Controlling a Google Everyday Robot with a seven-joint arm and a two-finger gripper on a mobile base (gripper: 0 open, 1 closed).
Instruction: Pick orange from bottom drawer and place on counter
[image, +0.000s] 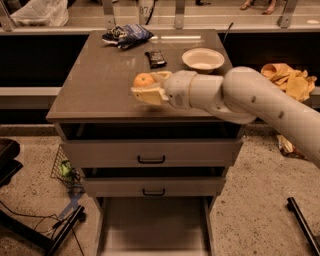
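Gripper: tan two-finger gripper (143, 86) at 9 o'clock end of white arm (260, 100), pinching small round orange fruit (144, 79).
Fruit: above grey-brown glossy counter slab (90, 90), near its middle.
Relation: bare slab at 6 o'clock beneath fruit; white round bowl (202, 59) off at 2 o'clock, apart.
Drawer: lowest grey drawer tray (152, 225) pulled out, no fruit inside.
Next: probably straight lowering, then release.

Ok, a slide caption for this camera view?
Gripper holds the orange over the counter; bottom drawer open below.
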